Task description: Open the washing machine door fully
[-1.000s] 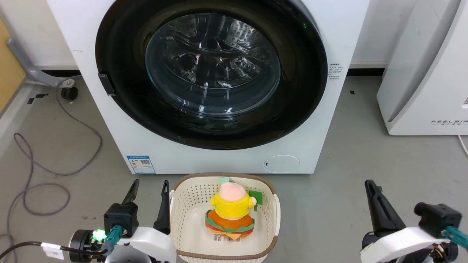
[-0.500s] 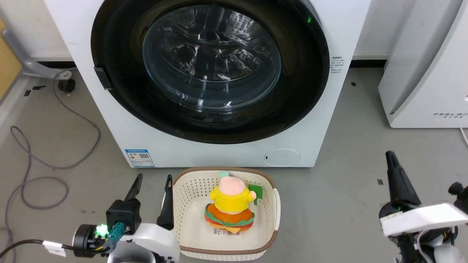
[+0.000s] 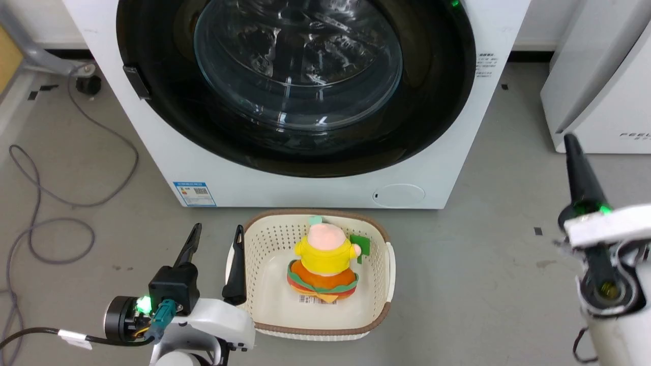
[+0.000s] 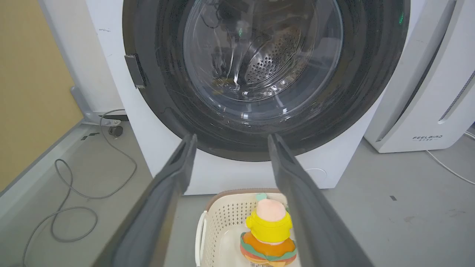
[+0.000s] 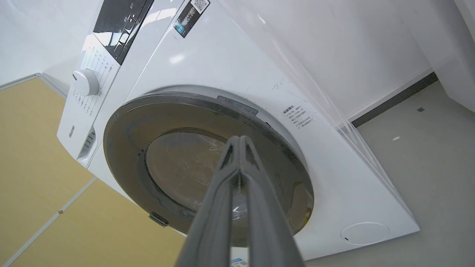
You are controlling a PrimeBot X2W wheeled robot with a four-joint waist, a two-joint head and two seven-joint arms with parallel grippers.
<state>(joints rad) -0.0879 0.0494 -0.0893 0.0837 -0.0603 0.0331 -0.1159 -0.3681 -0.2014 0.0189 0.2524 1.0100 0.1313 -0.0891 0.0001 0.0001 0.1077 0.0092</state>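
The washing machine door [image 3: 297,76], glossy black around bulging glass, sits slightly ajar (handle tab [image 3: 130,81] leftward). The white washing machine [image 3: 285,190] stands beyond the left fingers [image 4: 169,196].

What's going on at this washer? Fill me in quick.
A two-armed robot faces the washing machine, with its door to open. The washing machine door is slightly open, and neither gripper touches it. The right gripper, fingers pressed together, is raised and points toward the door. The left gripper is open, low beside a basket that holds a plush toy. The handle tab sits on the door's rim at the robot's left.
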